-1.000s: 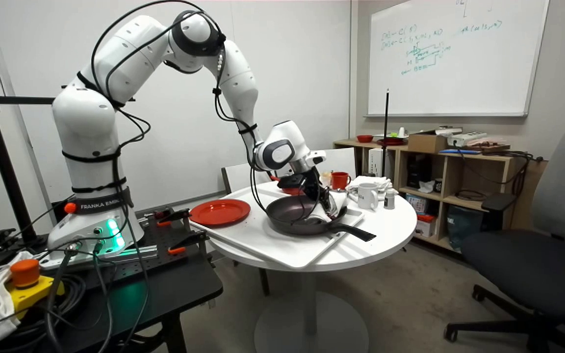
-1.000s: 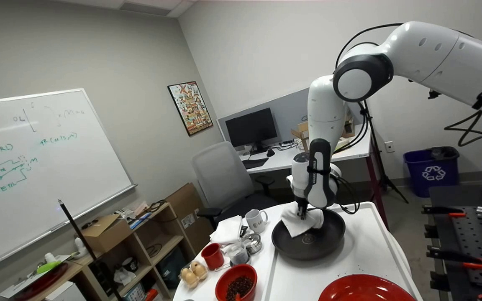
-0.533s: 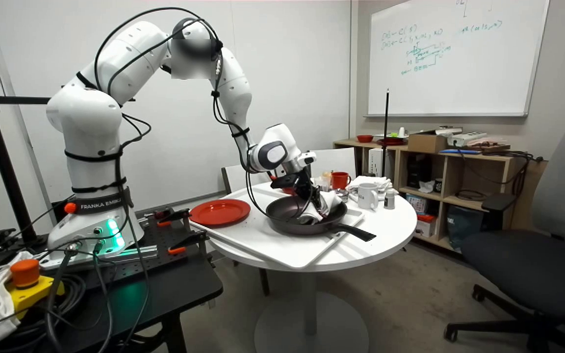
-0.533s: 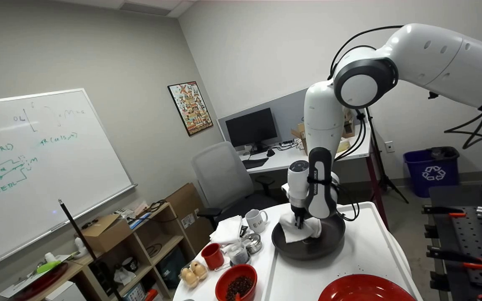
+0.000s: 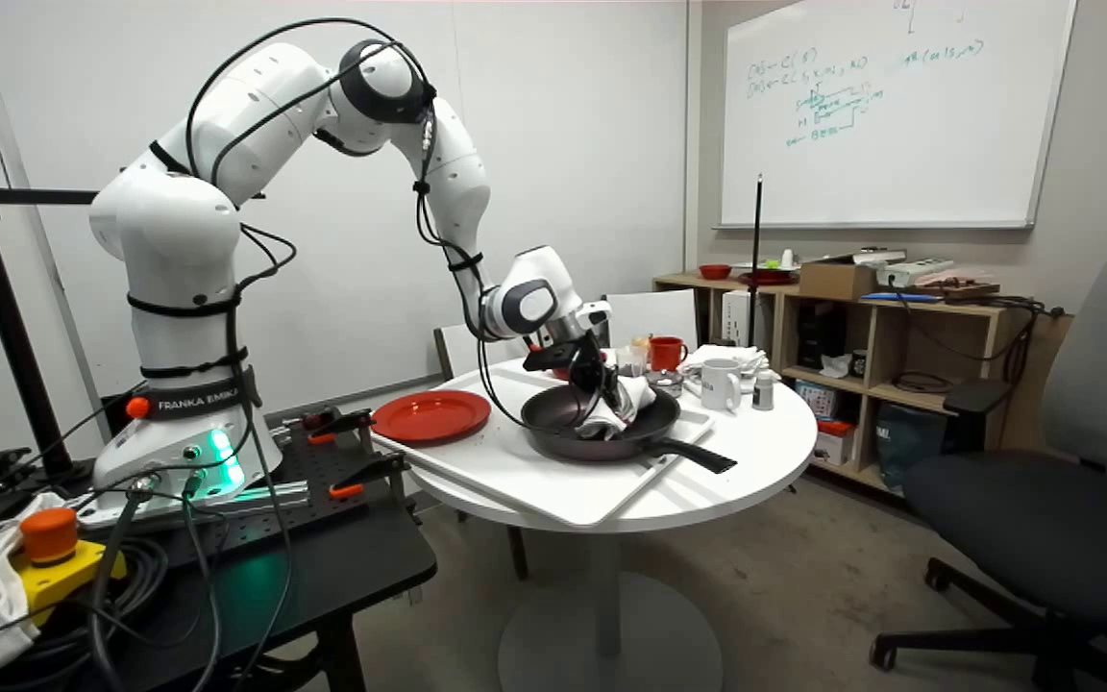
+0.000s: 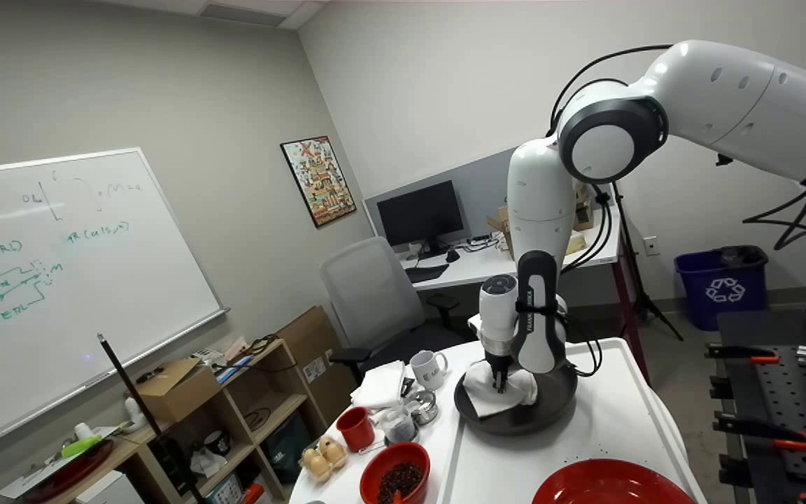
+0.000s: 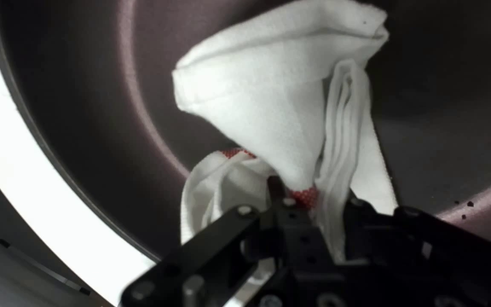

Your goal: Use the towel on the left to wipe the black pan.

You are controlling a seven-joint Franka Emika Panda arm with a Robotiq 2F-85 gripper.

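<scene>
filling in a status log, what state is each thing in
black pan: upright, dark specks inside
towel: bunched, inside the black pan
gripper: shut on the towel
red bowl: holding dark brown bits
red plate: face up
white mug: upright
red mug: upright
monitor: screen dark
whiteboard: written on

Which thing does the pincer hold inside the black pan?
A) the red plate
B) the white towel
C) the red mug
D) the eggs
B, because in the wrist view the pincer pinches the white towel, whose folds spread before it inside the black pan.
</scene>
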